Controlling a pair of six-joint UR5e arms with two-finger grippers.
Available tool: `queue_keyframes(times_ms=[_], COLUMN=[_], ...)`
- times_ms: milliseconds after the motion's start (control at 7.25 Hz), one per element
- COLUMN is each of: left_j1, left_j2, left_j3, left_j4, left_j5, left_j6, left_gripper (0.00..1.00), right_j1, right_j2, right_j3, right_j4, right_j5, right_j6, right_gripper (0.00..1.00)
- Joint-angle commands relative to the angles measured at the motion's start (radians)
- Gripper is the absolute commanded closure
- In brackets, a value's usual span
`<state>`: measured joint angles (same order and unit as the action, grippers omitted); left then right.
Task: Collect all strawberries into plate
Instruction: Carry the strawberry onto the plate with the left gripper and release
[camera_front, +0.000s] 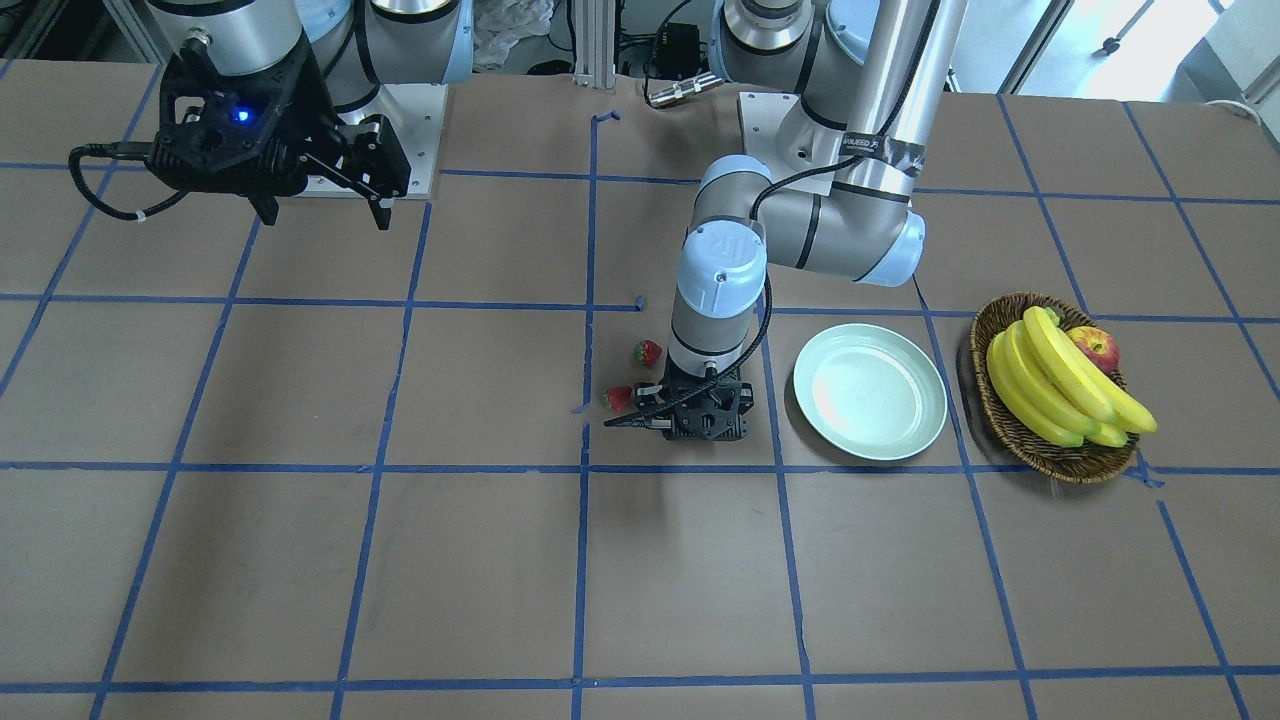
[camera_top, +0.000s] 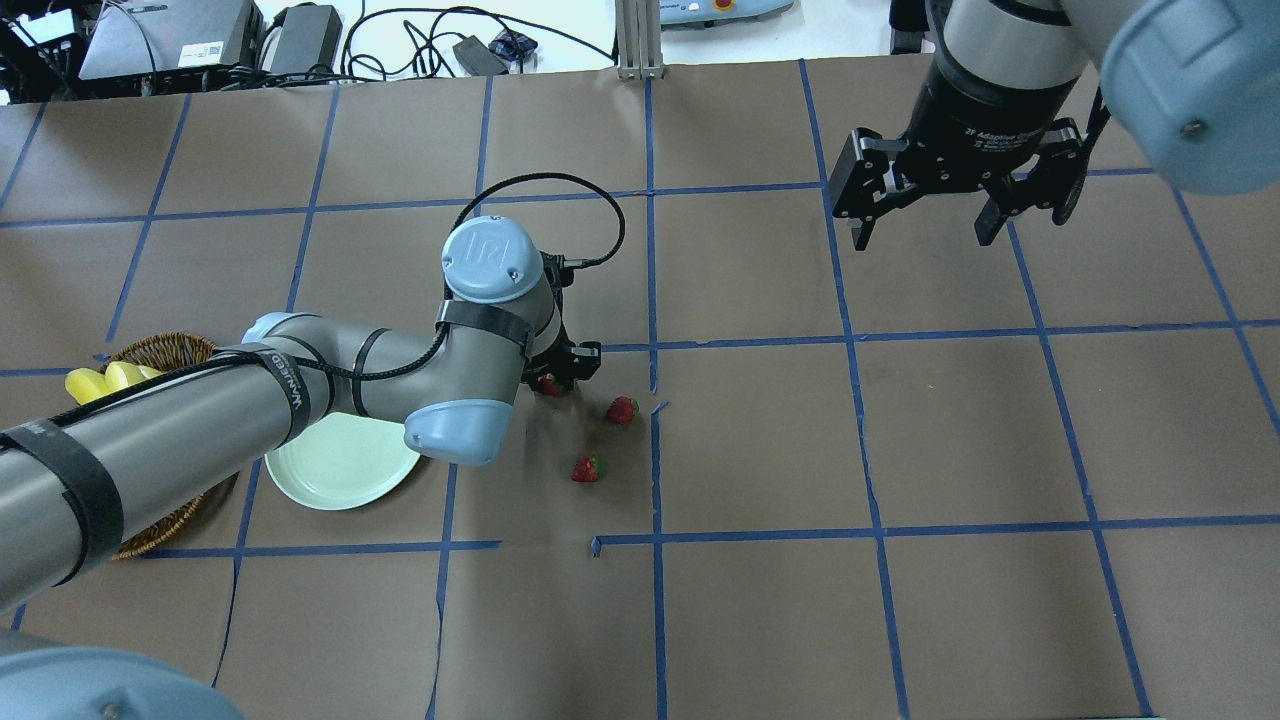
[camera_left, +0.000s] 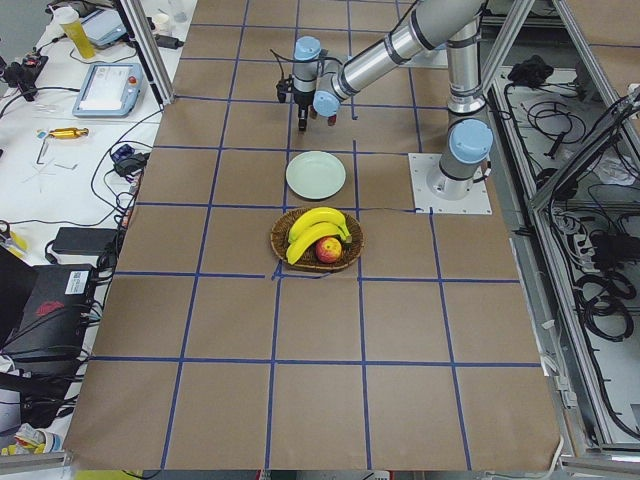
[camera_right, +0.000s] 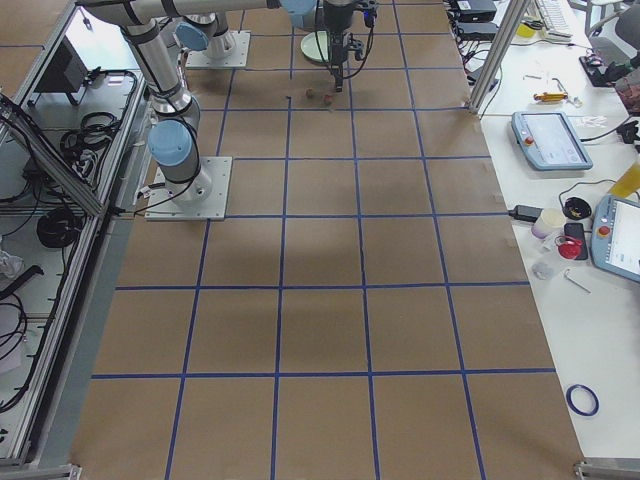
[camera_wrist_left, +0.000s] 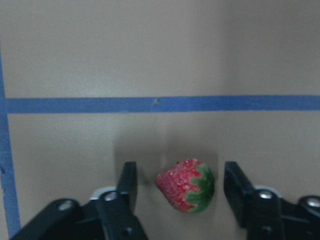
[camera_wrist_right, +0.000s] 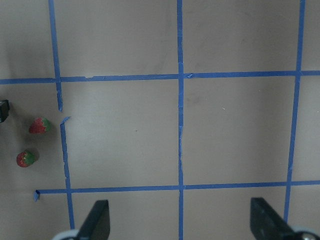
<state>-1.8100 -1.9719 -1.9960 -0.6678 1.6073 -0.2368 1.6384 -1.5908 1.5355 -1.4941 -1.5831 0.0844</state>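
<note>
1. Counter (camera_front: 300, 560): brown top marked into squares with blue tape; it carries every item below.
2. Left arm (camera_top: 330, 365): reaches over the plate, wrist turned straight down on the plate's far side from the basket.
3. Right arm (camera_top: 1000, 60): held high, well apart from the plate, out past the berries.
4. Basket (camera_front: 1075, 468): brown wicker, just beside the plate. It holds bananas (camera_front: 1050, 385) and an apple (camera_front: 1095, 348).
5. Plate (camera_front: 870, 392): round, pale green, upright on the counter, with nothing lying in it.
6. Right end effector (camera_top: 922, 238): fingers spread wide, nothing between them, well above the counter and far from the plate.
7. Left end effector (camera_wrist_left: 181, 175): near the plate, between it and the two loose berries, pointing down at the counter. Fingers (camera_wrist_left: 129, 182) are spread and straddle one berry, with a gap showing on each side.
8. Strawberry (camera_wrist_left: 186, 186): on the counter near the plate, lying on its side between the spread fingers. Its long axis runs roughly from one finger to the other, with the pointed red tip toward one finger and the green cap toward the other.
9. Second strawberry (camera_front: 647, 352) and third strawberry (camera_front: 618, 398): on the counter close together, just beyond the left end effector from the plate. Both lie on their sides. In the right wrist view their green ends face that view's right.
</note>
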Motion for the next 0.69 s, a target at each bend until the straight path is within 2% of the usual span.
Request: queue_keyframes(times_ms=[0,138,276,552], left_j1=[0.001,0.033,0.143,0.314], left_j2=[0.042,0.071,0.103,0.181], left_j3=[0.028,0.072,0.085,-0.011], left_j4=[-0.053,-0.163,-0.25,-0.254], left_j5=[0.063,0.104,0.109,0.137], left_j6=[0.017,0.099,0.191,0.464], left_gripper=[1.0,1.0,1.0,1.0], right_j1=[0.0,0.0,0.0,0.0], right_j2=[0.0,0.0,0.0,0.002], right_j3=[0.0,0.0,0.0,0.0], right_j4=[0.0,0.0,-0.002,-0.003], right_j5=[0.0,0.0,0.0,0.0], right_j6=[0.0,0.002,0.003,0.003], right_gripper=[0.0,0.0,0.0,0.0])
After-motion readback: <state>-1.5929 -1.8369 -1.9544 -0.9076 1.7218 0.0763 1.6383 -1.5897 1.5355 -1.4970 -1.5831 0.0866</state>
